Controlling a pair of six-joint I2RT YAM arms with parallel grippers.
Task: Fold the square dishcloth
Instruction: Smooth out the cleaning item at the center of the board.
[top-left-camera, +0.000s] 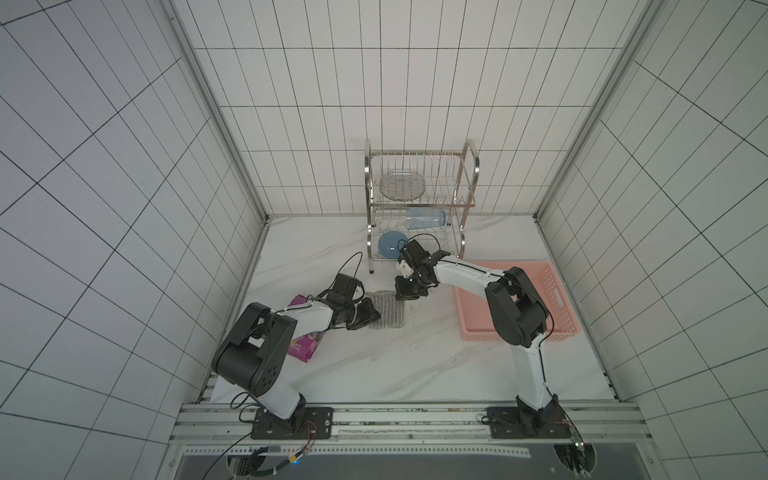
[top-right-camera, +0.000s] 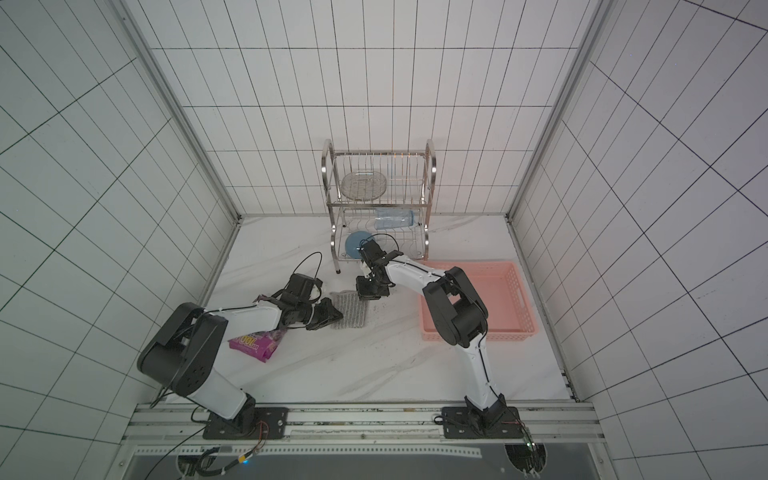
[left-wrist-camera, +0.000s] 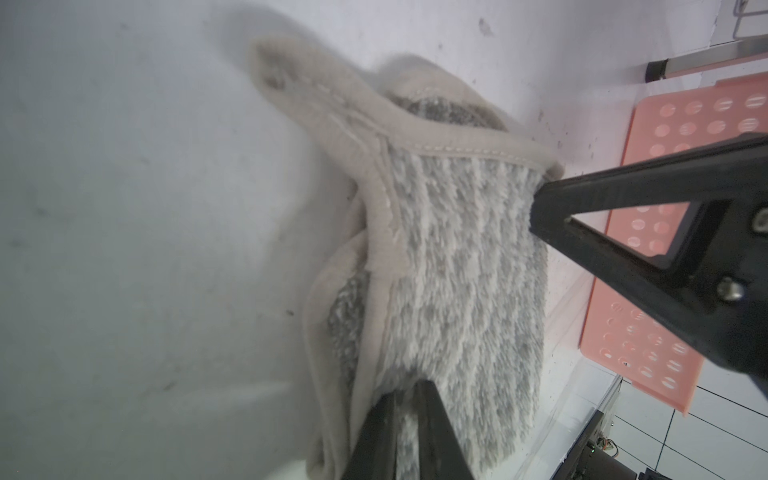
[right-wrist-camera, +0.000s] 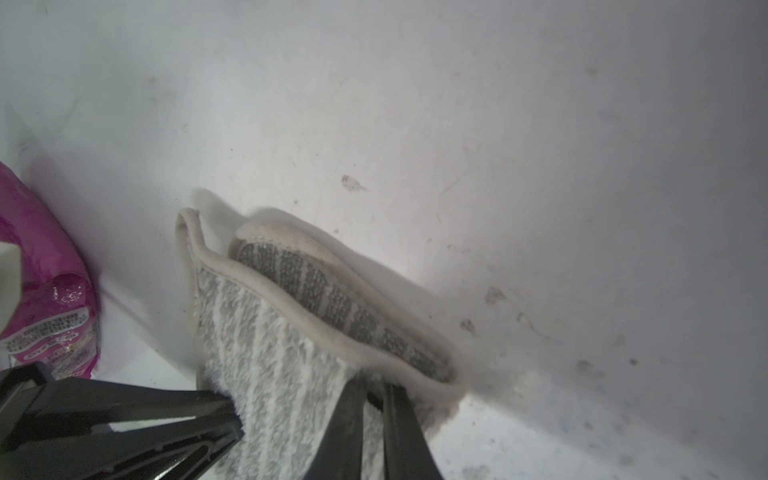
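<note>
The square dishcloth (top-left-camera: 390, 311) (top-right-camera: 353, 312), grey with thin white stripes, lies doubled over on the white table between my two arms. My left gripper (top-left-camera: 376, 318) (top-right-camera: 338, 319) is at its near left corner, and in the left wrist view that gripper (left-wrist-camera: 405, 390) is shut on the fluffy upper layer of the dishcloth (left-wrist-camera: 449, 257). At the far right corner my right gripper (top-left-camera: 405, 296) (top-right-camera: 368, 296) pinches the cloth. The right wrist view shows this gripper (right-wrist-camera: 372, 386) shut on the hemmed edge of the dishcloth (right-wrist-camera: 270, 340), with the upper layer raised off the lower one.
A pink basket (top-left-camera: 552, 291) stands to the right of the cloth. A steel dish rack (top-left-camera: 419, 203) at the back holds a plate, a clear bottle and a blue bowl (top-left-camera: 390, 245). A magenta snack bag (top-left-camera: 305, 349) lies under my left arm.
</note>
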